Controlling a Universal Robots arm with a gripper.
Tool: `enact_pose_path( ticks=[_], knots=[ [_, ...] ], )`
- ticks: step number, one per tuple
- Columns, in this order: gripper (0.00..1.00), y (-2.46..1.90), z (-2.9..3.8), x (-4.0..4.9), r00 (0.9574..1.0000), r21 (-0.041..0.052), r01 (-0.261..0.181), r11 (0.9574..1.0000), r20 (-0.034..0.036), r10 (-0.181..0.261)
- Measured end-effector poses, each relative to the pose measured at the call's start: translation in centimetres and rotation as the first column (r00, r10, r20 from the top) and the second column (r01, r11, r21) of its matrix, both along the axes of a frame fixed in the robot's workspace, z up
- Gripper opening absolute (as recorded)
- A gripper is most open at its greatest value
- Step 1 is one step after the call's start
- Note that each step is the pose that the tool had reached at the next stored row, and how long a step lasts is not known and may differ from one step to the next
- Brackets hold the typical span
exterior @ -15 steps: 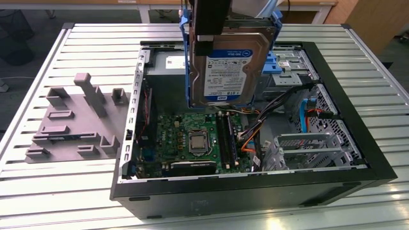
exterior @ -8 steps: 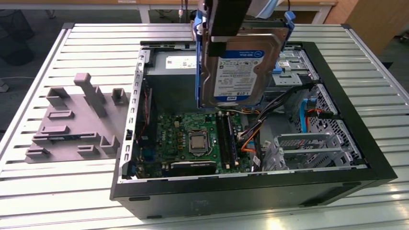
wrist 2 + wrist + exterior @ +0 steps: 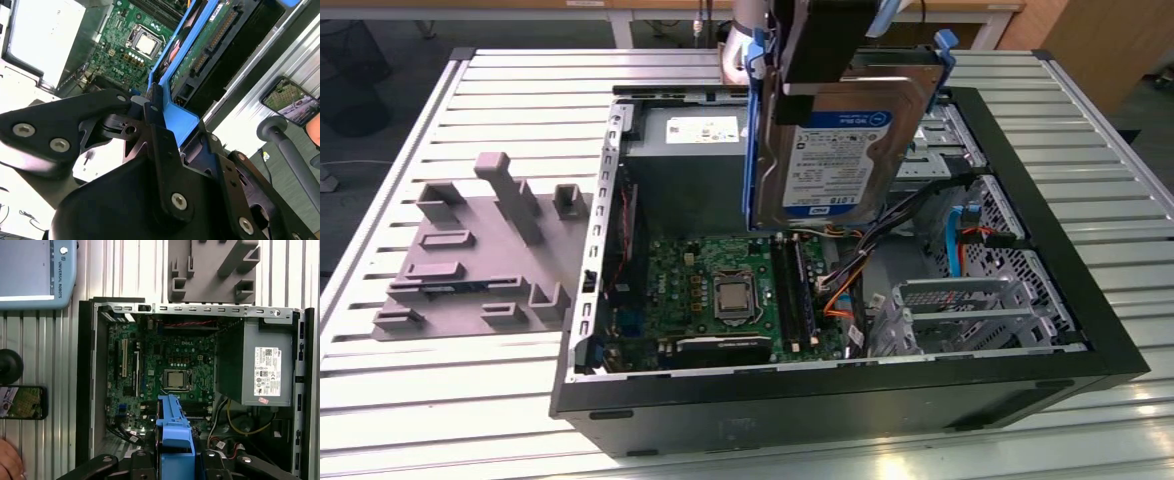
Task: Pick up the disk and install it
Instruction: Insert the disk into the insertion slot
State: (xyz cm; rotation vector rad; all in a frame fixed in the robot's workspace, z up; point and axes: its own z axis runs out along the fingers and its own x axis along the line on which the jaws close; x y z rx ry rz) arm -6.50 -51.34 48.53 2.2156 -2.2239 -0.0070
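Note:
The disk (image 3: 834, 160), a silver-grey drive with a white-and-blue label and blue side rails, hangs on edge above the open computer case (image 3: 1107, 350). It sits over the motherboard (image 3: 720, 280), slightly tilted. My gripper (image 3: 825, 85) is shut on the disk's upper end, and the black fingers (image 3: 152, 107) clamp the blue rail (image 3: 180, 117). The second wrist view shows the disk's green circuit-board underside (image 3: 210, 45). In the first wrist view the blue rail (image 3: 172, 425) points down toward the motherboard (image 3: 170, 360).
A grey power supply box (image 3: 680, 170) fills the case's far corner. A metal drive cage (image 3: 961, 310) stands at the exterior view's right, with cables beside it. A grey plastic fixture (image 3: 480, 250) lies on the slatted table. A phone (image 3: 22, 402) and a hand (image 3: 7, 462) are nearby.

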Motion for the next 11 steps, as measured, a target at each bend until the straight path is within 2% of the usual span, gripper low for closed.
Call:
enact_pose_path(
  ticks=[2,4,11],
  knots=[
    [0.36,-0.43,-0.04,0.0,1.0,0.0001,0.0,1.0,0.0,0.0],
    [0.36,-0.63,-0.05,0.0,1.0,0.0001,0.0,1.0,0.0,0.0],
    [0.36,-0.66,-0.05,0.0,1.0,0.0,0.0,1.0,0.0,0.0]
  ],
)
